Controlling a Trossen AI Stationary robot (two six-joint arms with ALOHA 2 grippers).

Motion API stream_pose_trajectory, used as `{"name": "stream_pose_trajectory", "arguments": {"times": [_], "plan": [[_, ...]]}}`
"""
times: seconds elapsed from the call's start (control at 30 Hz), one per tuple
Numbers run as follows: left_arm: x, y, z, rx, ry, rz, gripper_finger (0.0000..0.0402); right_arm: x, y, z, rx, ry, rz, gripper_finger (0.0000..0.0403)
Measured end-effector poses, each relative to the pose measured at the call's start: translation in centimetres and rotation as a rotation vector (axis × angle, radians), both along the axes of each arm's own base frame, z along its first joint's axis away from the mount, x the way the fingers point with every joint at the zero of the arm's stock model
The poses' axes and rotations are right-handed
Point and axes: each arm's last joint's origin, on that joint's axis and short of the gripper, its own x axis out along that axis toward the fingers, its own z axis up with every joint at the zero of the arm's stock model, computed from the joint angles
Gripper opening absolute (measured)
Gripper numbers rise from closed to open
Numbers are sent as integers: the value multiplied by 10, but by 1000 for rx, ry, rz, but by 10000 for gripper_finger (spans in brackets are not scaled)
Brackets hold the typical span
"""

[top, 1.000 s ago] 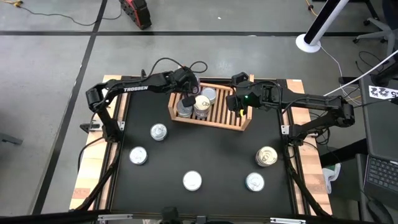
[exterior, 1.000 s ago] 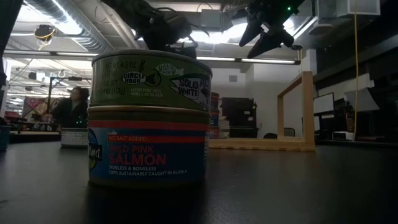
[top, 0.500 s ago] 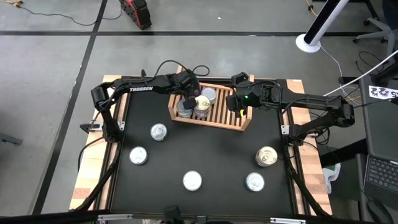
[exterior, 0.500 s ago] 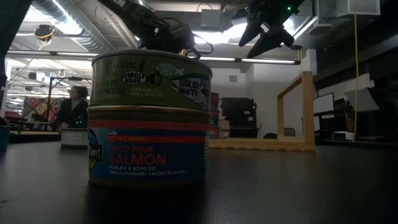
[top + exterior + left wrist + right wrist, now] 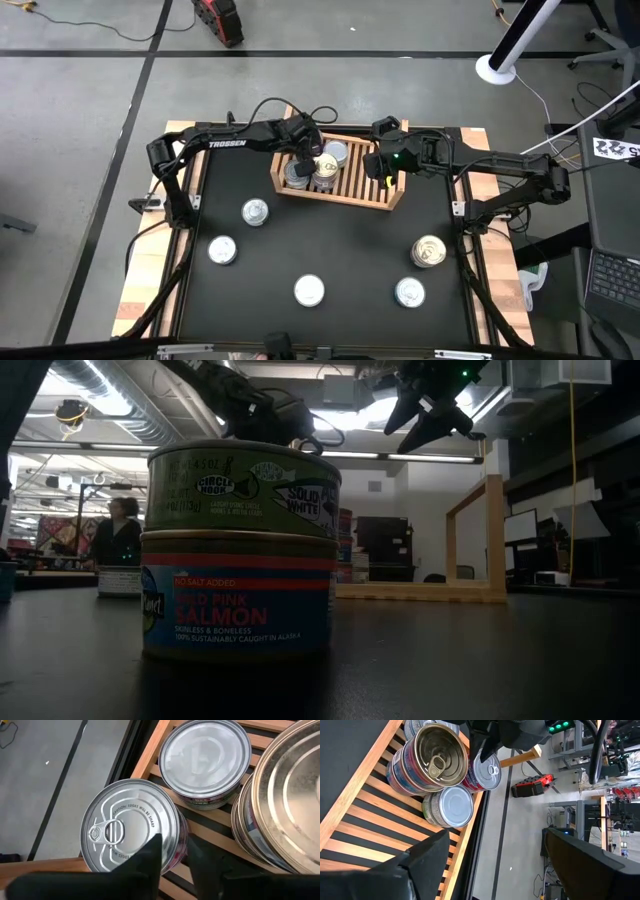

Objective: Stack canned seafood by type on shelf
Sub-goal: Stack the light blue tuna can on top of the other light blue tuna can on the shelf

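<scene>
Overhead views evenly lit. Low view dim, backlit by ceiling lights (image 5: 75,405); stacked tins (image 5: 240,550) shadowed, background soft.

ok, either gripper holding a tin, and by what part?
Right gripper, over the shelf: open, empty. Left gripper sits at the pull-tab tin's rim; it is not gripping that rim.
</scene>
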Motion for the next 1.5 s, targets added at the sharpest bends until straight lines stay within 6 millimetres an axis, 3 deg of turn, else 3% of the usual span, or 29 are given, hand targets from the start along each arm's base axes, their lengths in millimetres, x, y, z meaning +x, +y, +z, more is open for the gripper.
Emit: {"name": "stream_pose_trajectory", "arguments": {"times": [0.27,0.5,0.67,0.77,0.93,1.07,1.3,1.5], "plan": [[-1,-3,14,34,-1,-30,133,0,0,0,1,1,0,326],[0,-16,70,80,-90,-49,132,0,0,0,15,-7,-4,326],[-12,-44,117,47,-114,-63,132,-1,0,-1,35,-10,-22,326],[-24,-71,132,-23,-68,-65,130,-2,0,-3,39,10,-23,326],[-47,-126,128,-172,136,-51,128,-4,1,-4,45,33,-24,326],[-62,-168,118,-291,261,87,127,-4,1,-4,78,7,-57,326],[-77,-238,85,-414,288,337,127,-5,1,-6,109,6,-87,326],[-94,-280,54,-448,227,580,127,-5,1,-6,109,6,-86,326]]}}
